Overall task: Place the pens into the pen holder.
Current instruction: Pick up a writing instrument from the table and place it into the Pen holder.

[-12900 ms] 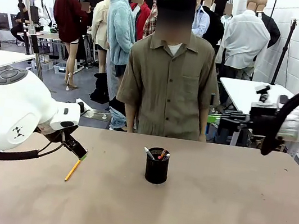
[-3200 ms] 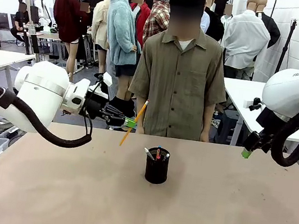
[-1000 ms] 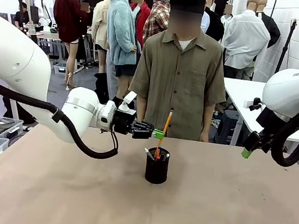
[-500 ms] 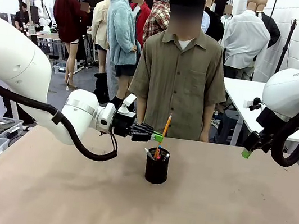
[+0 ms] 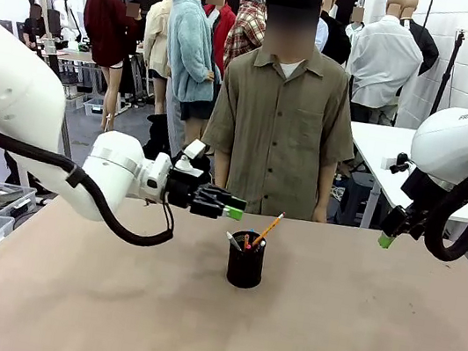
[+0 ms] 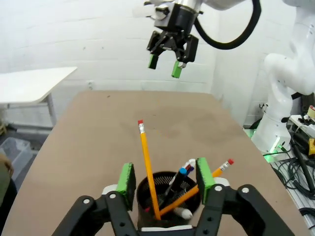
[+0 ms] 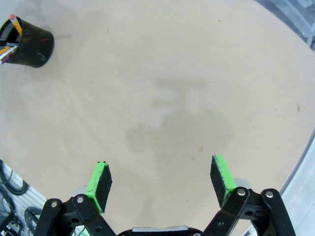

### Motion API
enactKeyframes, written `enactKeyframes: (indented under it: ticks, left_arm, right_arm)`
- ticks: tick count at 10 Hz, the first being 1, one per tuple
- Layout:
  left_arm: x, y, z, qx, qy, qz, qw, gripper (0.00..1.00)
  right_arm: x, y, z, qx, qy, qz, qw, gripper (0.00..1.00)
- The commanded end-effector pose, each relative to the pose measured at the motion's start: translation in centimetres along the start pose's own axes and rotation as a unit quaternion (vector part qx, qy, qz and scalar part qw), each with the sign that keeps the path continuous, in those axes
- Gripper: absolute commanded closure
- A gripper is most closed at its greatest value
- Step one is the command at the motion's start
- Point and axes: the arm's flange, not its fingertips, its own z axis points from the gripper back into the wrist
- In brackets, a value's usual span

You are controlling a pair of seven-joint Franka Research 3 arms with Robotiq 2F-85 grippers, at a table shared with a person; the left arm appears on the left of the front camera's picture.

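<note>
Reviewing progress: judged from how things lie, the task looks complete or nearly so; no loose pen is visible on the table.
Table: the brown, flat tabletop point(image 5: 351, 337) shows bare around the holder in the front view, and the right wrist view shows more bare surface.
Pen holder: the small black metal-mesh cylindrical cup point(image 5: 245, 265) stands upright near the table's middle, toward the far edge.
Pens: two yellow-orange pencils with red erasers point(image 6: 147, 172) stand in the cup in the left wrist view, one steep, one leaning low over the rim; a dark pen with a blue end point(image 6: 178, 177) and a pale pen point(image 6: 183, 213) stand with them. A red stick point(image 5: 247, 242) shows among them from the front.
Left gripper: the black two-finger claw with green pads point(image 5: 231, 208) hovers just beside and above the cup, on its left. Its fingers are spread, one pad on either side of the cup in the left wrist view, pinching nothing.
Right gripper: the matching claw point(image 5: 387, 237) hangs well apart from the cup, above the table's right far edge, fingers spread wide and empty.
Remaining work: probably only withdrawing the left arm; a pen beyond the camera's reach cannot be ruled out.
Obstruction: the low-leaning pencil projects past the rim near one left pad; a careless retreat could catch it.
Person: a person in an olive short-sleeved shirt point(image 5: 280, 129) stands at the far edge behind the cup, arms down.
</note>
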Motion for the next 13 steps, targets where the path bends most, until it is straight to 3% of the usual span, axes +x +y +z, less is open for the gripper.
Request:
enactKeyframes:
  ticks: [1, 3, 4, 6, 7, 8, 11, 13]
  left_arm:
    - [2.6, -3.0, 4.1, 0.043, 0.065, 0.079, 0.994, 0.32]
    - [5.2, -5.8, 8.1, 0.091, 0.175, 0.136, 0.971, 0.32]
    - [6.4, -7.3, 9.9, 0.129, 0.236, 0.169, 0.948, 0.32]
    - [6.6, -8.8, 12.0, 0.175, 0.288, 0.219, 0.916, 0.32]
    - [6.1, -9.7, 12.6, 0.212, 0.316, 0.241, 0.893, 0.32]
    - [5.0, -10.8, 13.5, 0.257, 0.36, 0.267, 0.856, 0.32]
    - [2.7, -13.8, 15.8, 0.345, 0.403, 0.319, 0.785, 0.32]
    - [1.7, -15.5, 16.5, 0.359, 0.402, 0.317, 0.78, 0.32]
  right_arm:
    - [-0.1, 0.0, 0.0, 0.0, -0.003, 0.007, 1.0, 0.0]
    - [-0.1, 0.0, 0.0, 0.0, -0.003, 0.007, 1.0, 0.0]
    - [-0.1, 0.0, 0.0, 0.0, -0.003, 0.007, 1.0, 0.0]
    - [-0.1, 0.0, 0.0, 0.0, -0.003, 0.007, 1.0, 0.0]
    - [-0.1, 0.0, 0.0, 0.0, -0.003, 0.007, 1.0, 0.0]
    - [-0.1, 0.0, 0.0, 0.0, -0.003, 0.007, 1.0, 0.0]
    - [-0.1, 0.0, 0.0, 0.0, -0.003, 0.007, 1.0, 0.0]
    - [-0.1, 0.0, 0.0, 0.0, -0.003, 0.007, 1.0, 0.0]
